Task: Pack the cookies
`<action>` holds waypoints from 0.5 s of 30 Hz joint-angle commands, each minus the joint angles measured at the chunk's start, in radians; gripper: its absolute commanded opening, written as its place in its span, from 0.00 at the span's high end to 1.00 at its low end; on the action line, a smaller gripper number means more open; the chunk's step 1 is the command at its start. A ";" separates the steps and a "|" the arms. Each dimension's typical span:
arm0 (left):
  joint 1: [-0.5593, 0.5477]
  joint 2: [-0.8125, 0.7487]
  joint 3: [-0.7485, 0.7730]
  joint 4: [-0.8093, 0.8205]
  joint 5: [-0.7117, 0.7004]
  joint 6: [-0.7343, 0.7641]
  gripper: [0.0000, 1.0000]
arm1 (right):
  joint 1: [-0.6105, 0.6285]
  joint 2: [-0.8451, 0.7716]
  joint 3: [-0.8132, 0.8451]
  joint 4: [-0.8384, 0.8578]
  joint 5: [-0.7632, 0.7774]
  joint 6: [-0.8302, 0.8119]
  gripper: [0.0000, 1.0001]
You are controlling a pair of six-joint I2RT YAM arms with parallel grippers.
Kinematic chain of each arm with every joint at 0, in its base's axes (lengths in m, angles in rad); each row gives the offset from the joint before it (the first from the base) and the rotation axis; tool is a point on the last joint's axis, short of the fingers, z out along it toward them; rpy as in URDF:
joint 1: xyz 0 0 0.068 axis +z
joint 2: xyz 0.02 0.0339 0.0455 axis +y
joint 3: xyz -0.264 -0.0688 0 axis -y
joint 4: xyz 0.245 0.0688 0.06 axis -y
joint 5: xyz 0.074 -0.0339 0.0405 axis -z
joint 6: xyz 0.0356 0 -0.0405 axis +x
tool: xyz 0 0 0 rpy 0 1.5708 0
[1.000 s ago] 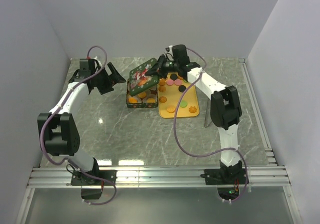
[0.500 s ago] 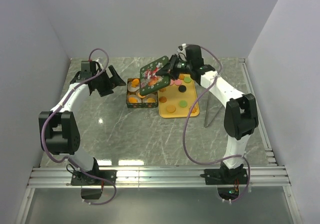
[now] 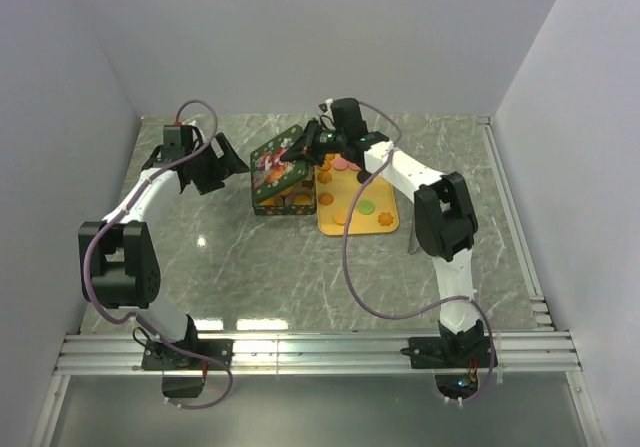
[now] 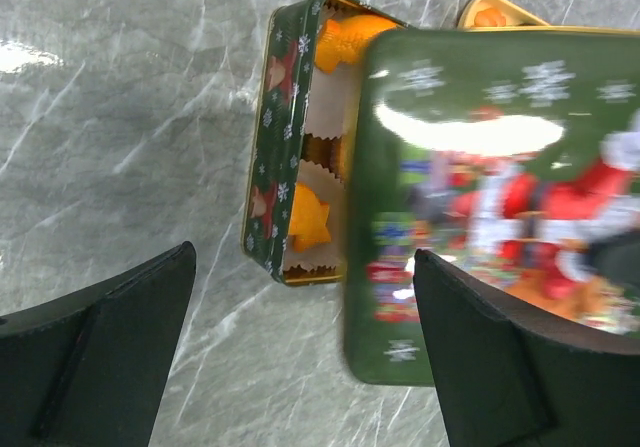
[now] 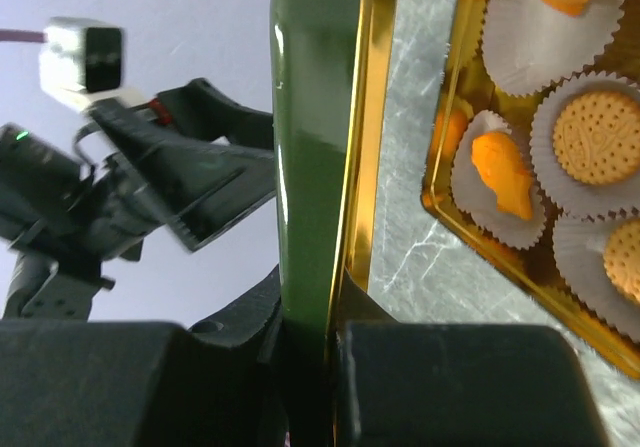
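A green Christmas tin (image 3: 286, 205) stands mid-table with orange cookies (image 3: 299, 198) in white paper cups. My right gripper (image 3: 304, 147) is shut on the tin's lid (image 3: 277, 163) and holds it tilted over the tin. In the right wrist view the lid (image 5: 305, 157) runs edge-on between the fingers of the gripper (image 5: 325, 367), with cupped cookies (image 5: 585, 137) in the tin below. More cookies (image 3: 367, 207), orange, pink, green and black, lie on a yellow tray (image 3: 386, 225). My left gripper (image 3: 232, 159) is open and empty left of the tin; its view shows the tin (image 4: 272, 167), the lid (image 4: 500, 197) and its jaws (image 4: 300, 367) wide apart.
The yellow tray touches the tin's right side. White walls close the table at the back and both sides. A thin metal stand (image 3: 415, 235) is just right of the tray. An aluminium rail (image 3: 320, 352) runs along the near edge.
My right gripper swung the lid right over the tray, then back left and lower over the tin. The left arm has barely moved.
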 commanded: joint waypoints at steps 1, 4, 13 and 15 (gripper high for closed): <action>-0.006 0.024 -0.006 0.080 0.030 -0.016 0.04 | 0.010 0.032 0.064 0.075 -0.011 0.061 1.00; -0.008 0.063 0.004 0.105 0.069 -0.025 0.05 | 0.019 0.074 0.101 0.083 -0.010 0.082 1.00; -0.011 0.236 0.077 0.151 0.153 -0.059 0.14 | 0.028 0.140 0.116 0.124 0.030 0.140 1.00; -0.011 0.261 0.086 0.171 0.171 -0.066 0.18 | 0.032 0.141 0.107 0.152 0.049 0.142 1.00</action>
